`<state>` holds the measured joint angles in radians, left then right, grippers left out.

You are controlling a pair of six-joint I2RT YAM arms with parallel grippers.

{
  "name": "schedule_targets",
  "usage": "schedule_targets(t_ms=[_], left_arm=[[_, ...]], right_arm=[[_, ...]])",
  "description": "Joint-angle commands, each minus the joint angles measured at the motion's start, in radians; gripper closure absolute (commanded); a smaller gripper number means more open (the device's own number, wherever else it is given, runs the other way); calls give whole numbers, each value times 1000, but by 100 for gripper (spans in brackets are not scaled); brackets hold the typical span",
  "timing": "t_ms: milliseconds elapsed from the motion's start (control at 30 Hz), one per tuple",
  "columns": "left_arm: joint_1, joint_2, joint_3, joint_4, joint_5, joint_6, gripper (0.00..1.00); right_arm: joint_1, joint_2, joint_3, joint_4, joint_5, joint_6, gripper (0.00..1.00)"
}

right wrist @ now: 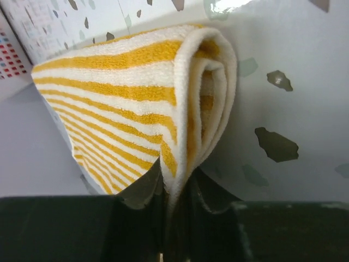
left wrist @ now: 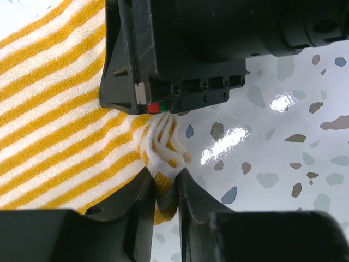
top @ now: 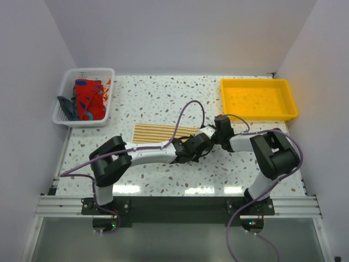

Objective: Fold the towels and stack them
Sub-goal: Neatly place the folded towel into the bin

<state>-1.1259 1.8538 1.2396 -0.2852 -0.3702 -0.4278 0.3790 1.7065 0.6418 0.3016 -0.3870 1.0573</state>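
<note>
Mid-table, nearest: left gripper nipped tight on a bunched corner of the striped towel; right gripper just beside, clamped on the same end's folded edge; rest of the cloth flat, stretching left of both. Farther back, at left: white mesh basket holding crumpled towels, orange-red, blue and dark; at right: yellow tray.

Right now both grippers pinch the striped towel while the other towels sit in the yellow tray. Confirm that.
One detail is wrong: the other towels sit in the white basket at the far left, not the yellow tray, as the top external view shows. The rest holds: the left gripper and right gripper both pinch the striped towel.
</note>
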Motion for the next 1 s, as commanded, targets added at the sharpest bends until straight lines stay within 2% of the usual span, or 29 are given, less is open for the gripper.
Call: schedule_targets(t_ms=[0,33,67,100,133,233,400,600,800,967], left_arm=[[2,13,54,26,20,-46,73],[6,10,52,18,14,-55,63],[9,-5,38,18,14,-57,58],[14,-17,28,21,10,-63,53],[27,-33,15,26,11,-72,40],[63,-112,-55,40,16,-84,20],[132,-287,-138,26,22,-95,0],[282,-525,-232,-52,4,-31,0],[509,-764,-319,-106,-44,72,0],[577,-884,-365,-149,-113,98,0]], right_arm=[[6,28,41,-192,59,-123,83],[5,24,51,-214,66,-156,96],[3,18,64,-237,82,-178,100],[0,7,94,-292,89,-222,100],[-3,2,108,-317,100,-244,100],[-22,-18,165,-426,138,-331,100],[-83,-27,290,-585,181,-500,100],[-120,8,534,-775,307,-672,100],[-149,120,829,-924,385,-816,100],[-201,211,1066,-1028,450,-890,100]])
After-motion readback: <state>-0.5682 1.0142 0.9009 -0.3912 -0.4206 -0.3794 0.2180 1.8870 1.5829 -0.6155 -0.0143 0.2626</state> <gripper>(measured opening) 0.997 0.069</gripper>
